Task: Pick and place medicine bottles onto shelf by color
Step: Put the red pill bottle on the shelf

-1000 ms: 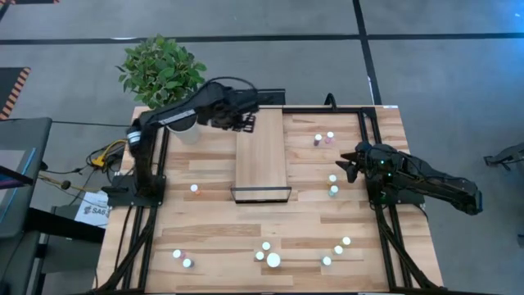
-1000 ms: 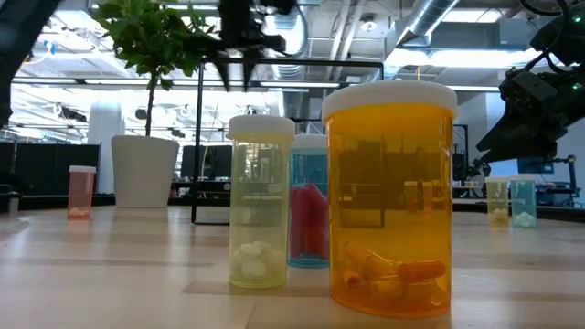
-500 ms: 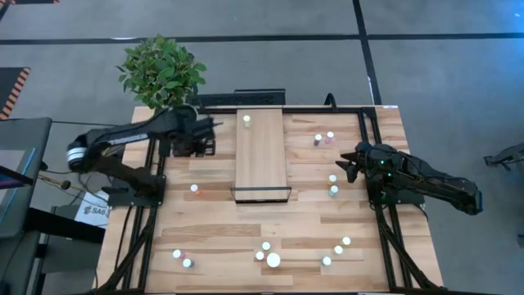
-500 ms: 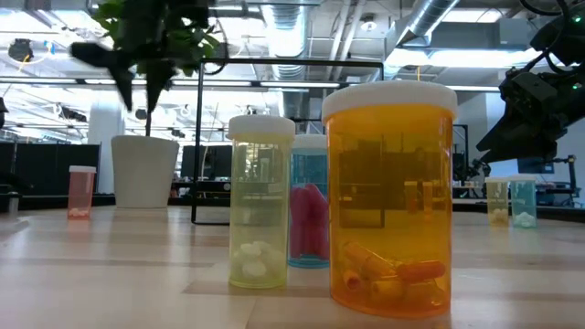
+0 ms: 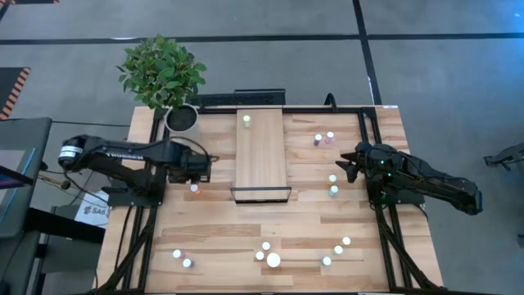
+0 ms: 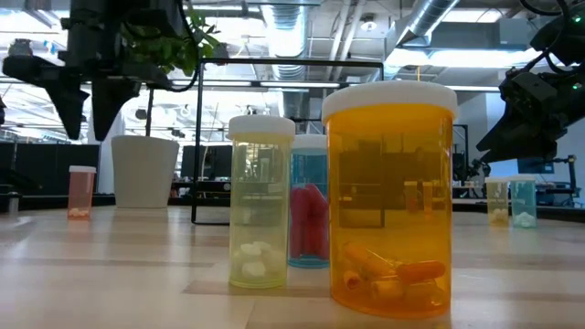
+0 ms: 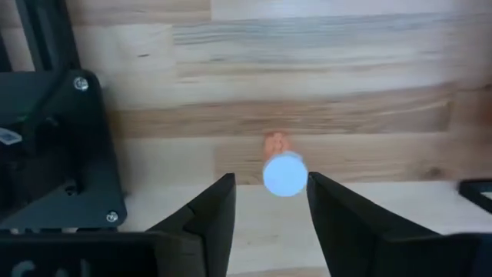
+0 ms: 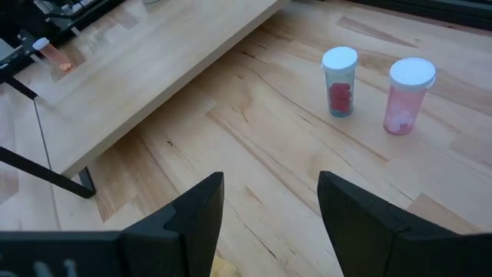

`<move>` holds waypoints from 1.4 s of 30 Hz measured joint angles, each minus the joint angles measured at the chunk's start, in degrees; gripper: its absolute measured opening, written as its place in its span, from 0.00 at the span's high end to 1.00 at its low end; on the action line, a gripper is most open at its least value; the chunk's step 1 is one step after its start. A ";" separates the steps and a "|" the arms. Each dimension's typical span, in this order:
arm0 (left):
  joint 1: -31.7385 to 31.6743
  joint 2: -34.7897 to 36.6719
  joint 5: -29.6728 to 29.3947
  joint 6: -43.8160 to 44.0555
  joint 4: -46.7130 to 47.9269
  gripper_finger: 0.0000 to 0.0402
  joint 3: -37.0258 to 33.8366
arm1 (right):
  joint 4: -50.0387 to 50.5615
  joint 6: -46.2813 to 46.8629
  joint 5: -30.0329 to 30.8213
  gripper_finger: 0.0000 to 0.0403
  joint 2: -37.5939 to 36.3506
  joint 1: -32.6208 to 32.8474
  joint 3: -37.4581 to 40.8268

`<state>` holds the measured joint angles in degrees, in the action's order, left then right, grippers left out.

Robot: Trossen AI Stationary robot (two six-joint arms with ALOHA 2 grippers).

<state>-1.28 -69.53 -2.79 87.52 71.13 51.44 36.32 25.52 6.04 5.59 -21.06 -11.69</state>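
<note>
Medicine bottles were partly sorted: one stood on the shelf (image 5: 262,154) near its far end, newly delivered. Since then the left gripper (image 7: 269,201) had swung away from the shelf to hover, fingers spread and empty, above an orange bottle (image 7: 284,173) just beside the shelf's framed end. The right gripper (image 8: 269,201) waited, fingers apart, well off the shelf's other side.

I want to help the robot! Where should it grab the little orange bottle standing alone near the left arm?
Probably around its round body just under the white cap, coming straight down. The orange bottle stands upright on the table, nothing beside it, and the left gripper hangs open right above it.
</note>
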 joint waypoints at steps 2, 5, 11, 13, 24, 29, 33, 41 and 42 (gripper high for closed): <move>2.33 -0.48 -1.40 1.67 0.34 0.58 0.00 | 0.00 0.02 0.01 0.42 0.01 -0.02 -0.01; 5.22 -1.32 -3.43 3.96 -0.38 0.50 -0.01 | 0.00 0.00 0.01 0.42 -0.01 -0.02 0.01; 8.32 -5.45 -5.05 7.17 -1.68 0.32 0.00 | -0.02 0.01 0.01 0.42 0.01 -0.02 0.01; 8.66 -7.30 -5.00 7.67 -1.73 0.28 0.00 | 0.00 0.00 0.01 0.42 0.01 -0.02 -0.01; 8.85 -14.14 -4.49 7.13 -4.78 0.27 -0.07 | 0.00 0.00 0.01 0.42 0.01 -0.02 0.01; 9.90 -13.26 -6.13 9.85 -8.21 0.32 -3.92 | -0.02 0.01 0.01 0.42 0.01 -0.02 0.00; 10.29 -12.48 -4.81 10.56 -12.83 0.37 -6.99 | 0.00 0.02 0.01 0.42 0.01 -0.02 -0.01; 9.83 -12.45 -6.62 10.63 -14.45 0.45 -7.37 | -0.01 0.00 0.00 0.42 0.00 -0.02 -0.01; 9.83 -12.45 -6.60 10.65 -14.39 0.47 -7.37 | -0.02 0.01 0.01 0.42 0.01 -0.02 0.00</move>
<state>8.56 -81.97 -9.39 98.17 56.74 44.07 36.30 25.52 6.04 5.60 -21.08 -11.69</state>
